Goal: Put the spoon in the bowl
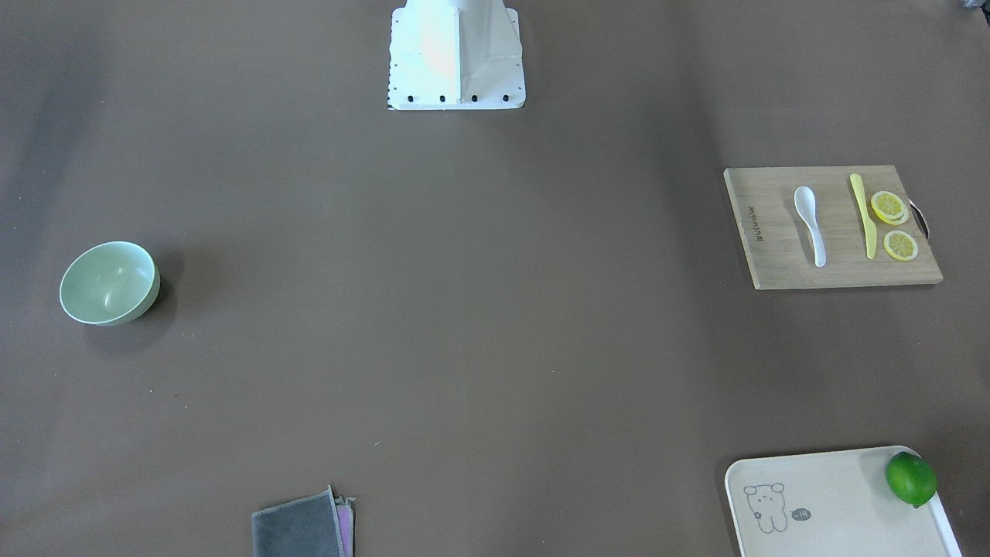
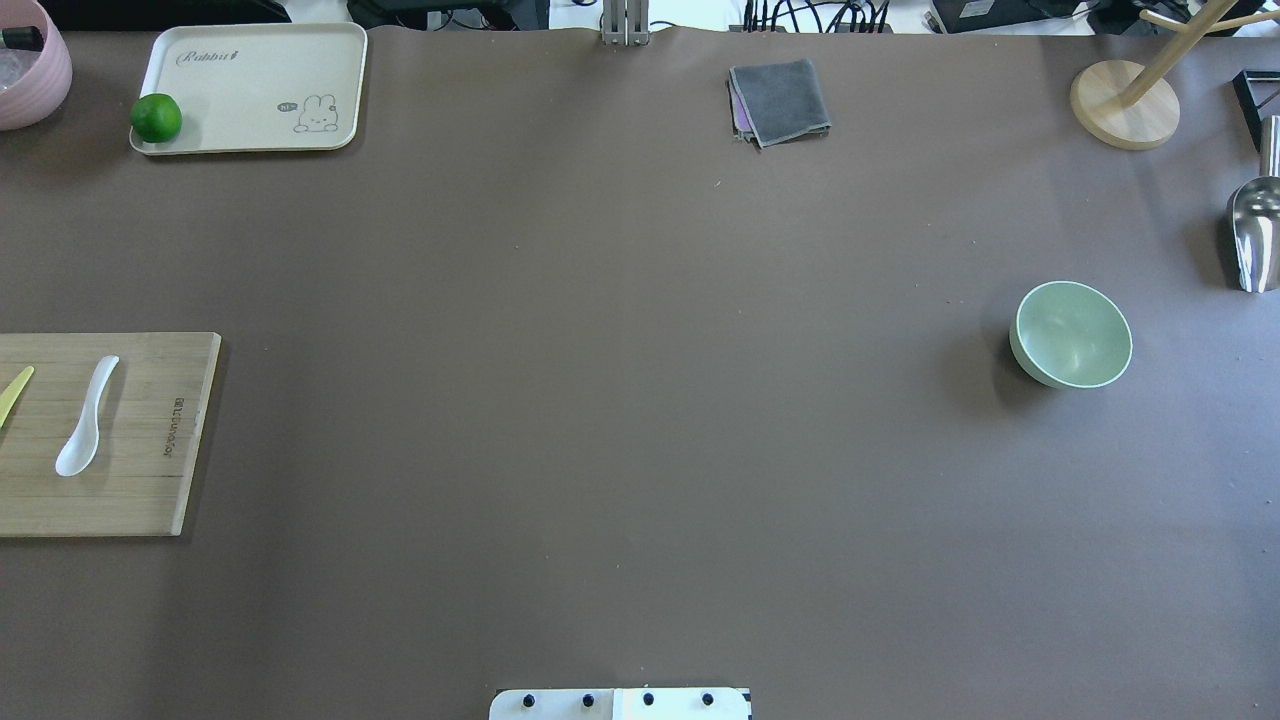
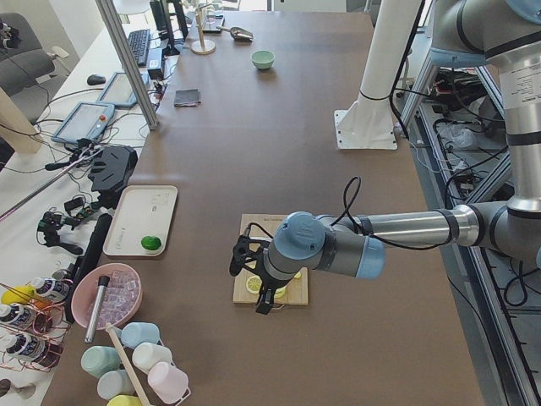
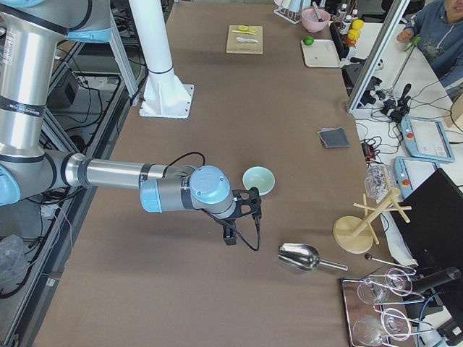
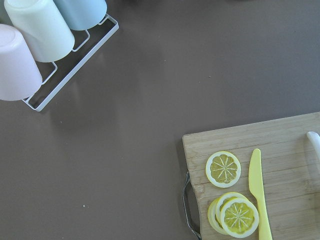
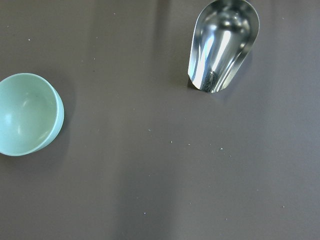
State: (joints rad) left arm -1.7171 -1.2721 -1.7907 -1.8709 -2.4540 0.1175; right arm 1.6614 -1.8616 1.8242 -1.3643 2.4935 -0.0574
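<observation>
Nothing done yet: spoon and bowl lie well apart.
The small white glossy soup spoon [image 1: 810, 224] lies on the bamboo cutting board [image 1: 773, 263] at the robot's left, and the round pale mint-green bowl [image 1: 110, 282] stands empty on the brown counter [image 1: 495, 309] far right. The left arm's fingers [image 3: 265, 303] and the right arm's fingers [image 4: 230, 236] are parted wide; neither has the spoon.

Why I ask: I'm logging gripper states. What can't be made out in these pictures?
Left gripper: seen only in the exterior left view, small and dark; it is open.
Right gripper: also open, seen only in the exterior right view.
Spoon: the left wrist view's right edge cuts off all but one end; the left arm hides it in the exterior left view.
Yellow knife: cut off by the overhead view's left edge.
</observation>
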